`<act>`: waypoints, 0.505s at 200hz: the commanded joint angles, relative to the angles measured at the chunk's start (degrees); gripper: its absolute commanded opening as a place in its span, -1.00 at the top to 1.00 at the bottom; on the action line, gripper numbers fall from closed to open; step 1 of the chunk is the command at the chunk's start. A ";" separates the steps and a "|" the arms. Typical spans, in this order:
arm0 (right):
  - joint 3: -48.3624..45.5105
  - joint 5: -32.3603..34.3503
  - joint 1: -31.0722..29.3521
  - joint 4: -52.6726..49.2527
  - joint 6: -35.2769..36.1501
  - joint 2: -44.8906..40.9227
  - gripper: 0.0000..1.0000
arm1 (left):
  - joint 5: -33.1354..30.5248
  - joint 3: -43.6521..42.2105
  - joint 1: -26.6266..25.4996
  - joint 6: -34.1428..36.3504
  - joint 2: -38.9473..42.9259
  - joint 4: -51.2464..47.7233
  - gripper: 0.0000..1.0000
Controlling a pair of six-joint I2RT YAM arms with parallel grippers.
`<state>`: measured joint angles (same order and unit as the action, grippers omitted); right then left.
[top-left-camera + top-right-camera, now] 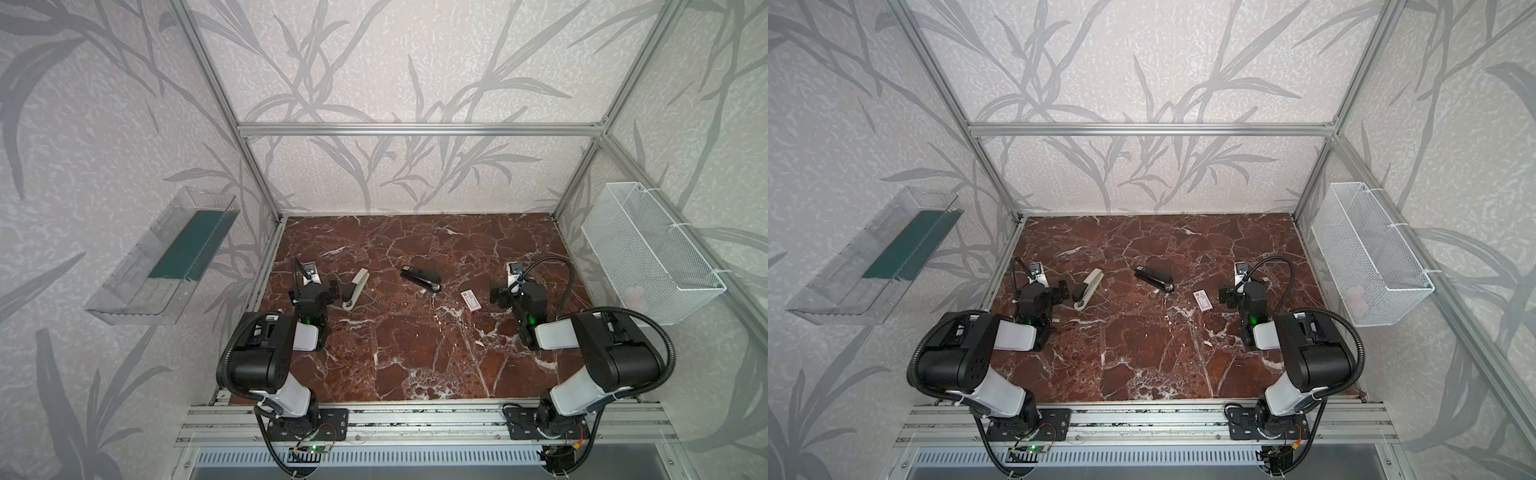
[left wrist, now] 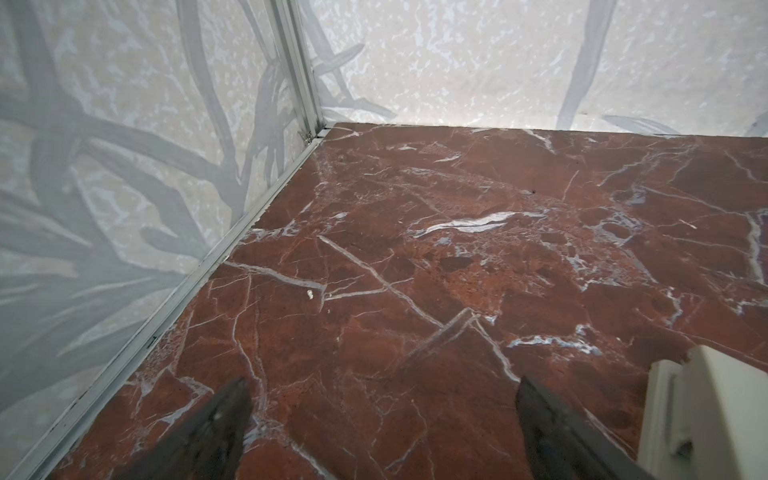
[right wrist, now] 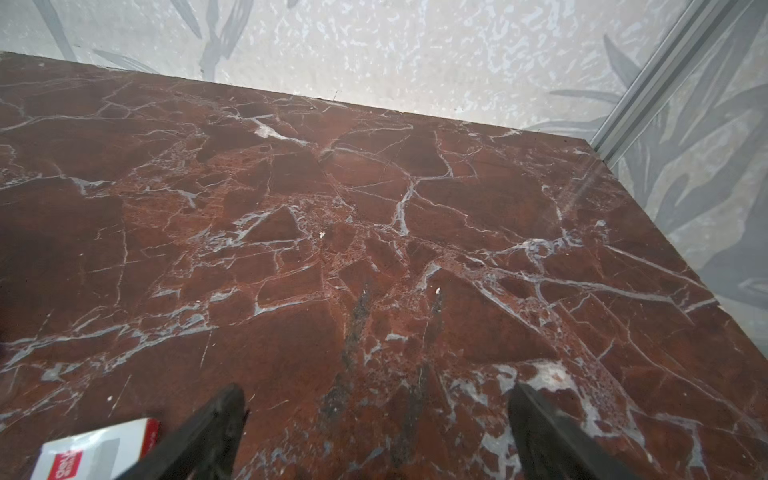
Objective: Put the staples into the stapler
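Left claw gaped wide, empty, just beside white stapler nr table left edge; right claw likewise wide, empty, just beside staples box twd right edge; black stapler lay betw. them, mid-table.

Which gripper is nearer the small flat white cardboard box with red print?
Right. The right gripper hangs open just beside the white cardboard box; the left gripper is far across the marble table, next to the cream plastic stapler.
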<state>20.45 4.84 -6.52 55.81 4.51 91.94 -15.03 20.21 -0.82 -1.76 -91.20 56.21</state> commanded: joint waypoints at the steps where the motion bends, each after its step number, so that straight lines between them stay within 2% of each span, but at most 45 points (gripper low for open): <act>1: 0.82 -0.18 0.02 0.80 -0.20 -0.93 -0.98 | 2.03 0.98 0.65 -0.27 0.96 -0.48 -0.99; 101: 0.82 -0.18 0.02 0.93 -0.21 -0.92 -0.98 | 2.00 1.00 0.64 -0.26 1.03 -0.64 -0.99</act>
<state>20.45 4.84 -6.52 55.81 4.51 91.94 -13.52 20.45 -0.14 -2.09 -91.18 55.70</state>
